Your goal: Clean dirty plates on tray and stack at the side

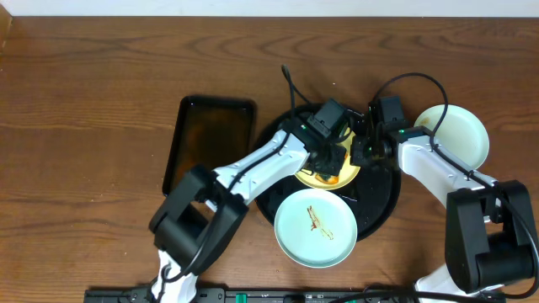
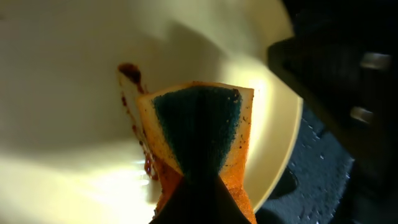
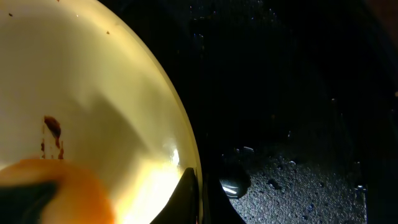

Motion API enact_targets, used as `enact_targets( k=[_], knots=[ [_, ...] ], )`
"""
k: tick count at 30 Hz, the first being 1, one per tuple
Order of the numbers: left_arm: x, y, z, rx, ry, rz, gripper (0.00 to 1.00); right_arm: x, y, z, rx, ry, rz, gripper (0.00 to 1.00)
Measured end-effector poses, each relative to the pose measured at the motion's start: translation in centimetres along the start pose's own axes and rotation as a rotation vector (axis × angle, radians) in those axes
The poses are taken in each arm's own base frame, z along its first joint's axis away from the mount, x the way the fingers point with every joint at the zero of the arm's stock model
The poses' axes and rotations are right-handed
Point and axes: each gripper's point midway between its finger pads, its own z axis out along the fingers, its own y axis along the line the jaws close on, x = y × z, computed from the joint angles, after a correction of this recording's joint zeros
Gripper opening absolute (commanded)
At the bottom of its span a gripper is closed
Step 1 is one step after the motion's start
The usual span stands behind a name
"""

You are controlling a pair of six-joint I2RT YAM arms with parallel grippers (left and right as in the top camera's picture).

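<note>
The pale yellow plate [image 1: 337, 178] lies on the black round tray [image 1: 381, 195], mostly hidden under both arms. It has brown sauce streaks [image 2: 129, 74]. My left gripper [image 1: 330, 160] is shut on an orange sponge with a green face [image 2: 198, 127], pressed on this plate. My right gripper [image 1: 364, 151] is shut on the yellow plate's rim [image 3: 189, 163]. A mint-white plate [image 1: 316, 227] with a brown streak lies at the tray's front. Another mint-white plate [image 1: 459, 135] lies on the wood at the right.
A dark rectangular tray [image 1: 210, 139] lies left of the round tray. Water drops sit on the black tray [image 3: 292, 180]. Cables run over the tray's back.
</note>
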Motion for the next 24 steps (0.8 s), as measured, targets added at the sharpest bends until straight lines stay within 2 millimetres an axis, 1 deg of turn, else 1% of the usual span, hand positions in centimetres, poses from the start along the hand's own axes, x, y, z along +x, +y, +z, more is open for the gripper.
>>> enact_targets(
  k=[4,9,13,19,24],
  knots=[
    [-0.1,0.1,1.0,0.006,0.002,-0.036,0.08,0.0,0.0,0.0,0.000,0.000,0.000,0.01],
    [-0.6,-0.4,1.6,0.039,-0.010,-0.050,0.08,0.0,0.0,0.0,0.000,0.000,0.000,0.01],
    [-0.5,-0.1,2.0,0.028,-0.006,-0.062,0.08,0.0,0.0,0.0,0.001,0.000,0.000,0.01],
    [-1.0,1.9,1.9,-0.089,-0.050,-0.068,0.08,0.1,0.0,0.0,0.002,0.002,0.001,0.01],
    [-2.2,4.4,1.4,-0.179,-0.099,-0.091,0.07,0.1,-0.1,0.0,0.003,0.003,0.000,0.01]
  ],
)
